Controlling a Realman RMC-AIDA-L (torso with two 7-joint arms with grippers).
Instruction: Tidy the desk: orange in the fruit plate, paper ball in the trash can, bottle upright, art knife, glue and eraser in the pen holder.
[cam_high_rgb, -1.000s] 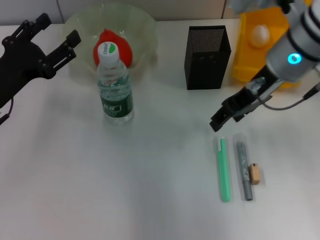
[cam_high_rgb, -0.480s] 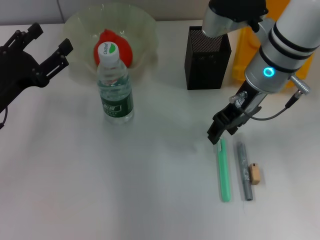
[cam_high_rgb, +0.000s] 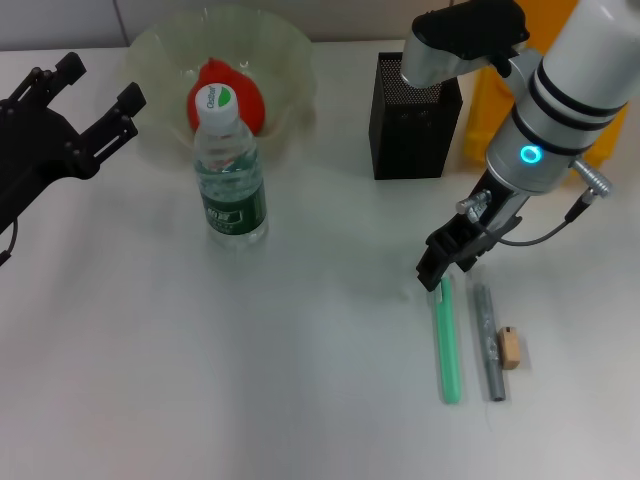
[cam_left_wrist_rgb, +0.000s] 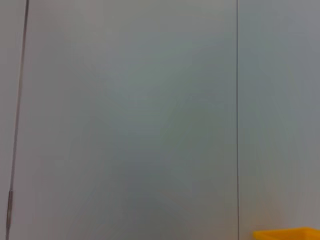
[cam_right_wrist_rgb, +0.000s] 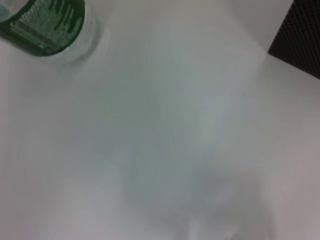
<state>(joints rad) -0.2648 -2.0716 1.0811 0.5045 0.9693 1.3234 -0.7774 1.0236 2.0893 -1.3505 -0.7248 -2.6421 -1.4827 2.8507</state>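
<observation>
On the smooth white counter (cam_high_rgb: 250, 380), three small things are laid side by side nearest the robot: a slim green pen-like stick (cam_high_rgb: 447, 340), a grey stick (cam_high_rgb: 486, 342), and a tiny tan eraser (cam_high_rgb: 510, 348) touching the grey stick's side. The right claw (cam_high_rgb: 440, 265) is held just at the green stick's far tip; it is partly open. Farther back, the clear ribbed bottle (cam_high_rgb: 228, 170) with its dark green label is stood upright. The left claw (cam_high_rgb: 95, 95) is spread open, empty, at the left edge. Beyond, the orange (cam_high_rgb: 250, 100) is seen in the scalloped fruit plate (cam_high_rgb: 160, 60), beside the black mesh pen holder (cam_high_rgb: 412, 125) and the yellow trash can (cam_high_rgb: 485, 115).
</observation>
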